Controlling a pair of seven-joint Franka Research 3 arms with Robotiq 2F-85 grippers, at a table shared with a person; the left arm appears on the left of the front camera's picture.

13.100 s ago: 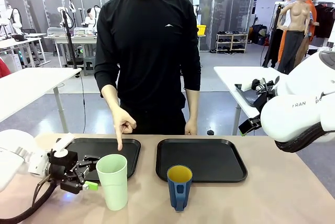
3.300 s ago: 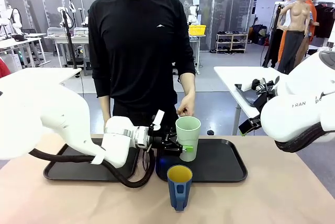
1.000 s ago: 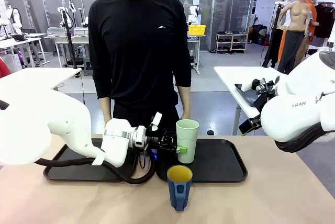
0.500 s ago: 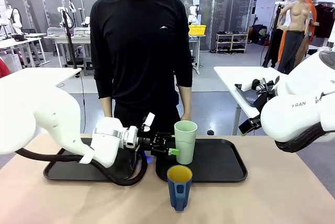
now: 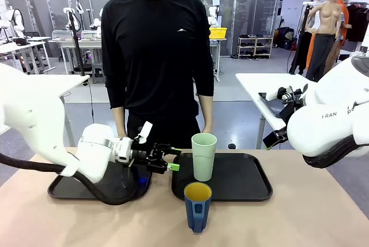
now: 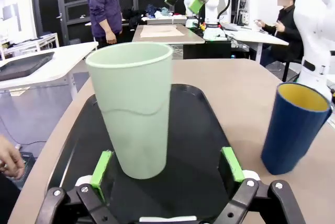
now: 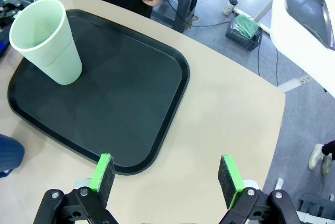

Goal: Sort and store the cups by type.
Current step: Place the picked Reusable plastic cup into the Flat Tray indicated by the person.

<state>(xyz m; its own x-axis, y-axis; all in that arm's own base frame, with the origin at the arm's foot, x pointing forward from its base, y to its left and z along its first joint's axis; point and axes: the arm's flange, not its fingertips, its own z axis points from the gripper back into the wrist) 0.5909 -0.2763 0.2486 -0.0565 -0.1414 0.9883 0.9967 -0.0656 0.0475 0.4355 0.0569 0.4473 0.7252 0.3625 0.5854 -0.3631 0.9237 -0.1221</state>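
1. From the front, the mint tumbler stands upright on the far-left part of the right tray. The blue mug stands on the table just near of that tray, its handle facing the robot.
2. The left gripper hovers just left of the tumbler, fingers spread and empty. The front view shows the gap between the green pads and the tumbler.
3. The right wrist view looks down into the tumbler's empty inside. The right gripper is spread wide, holding nothing, over the table right of the tray.
4. The left wrist view hides the mug's handle, the right wrist view cuts the mug off at its edge, and the left arm covers part of the left tray.
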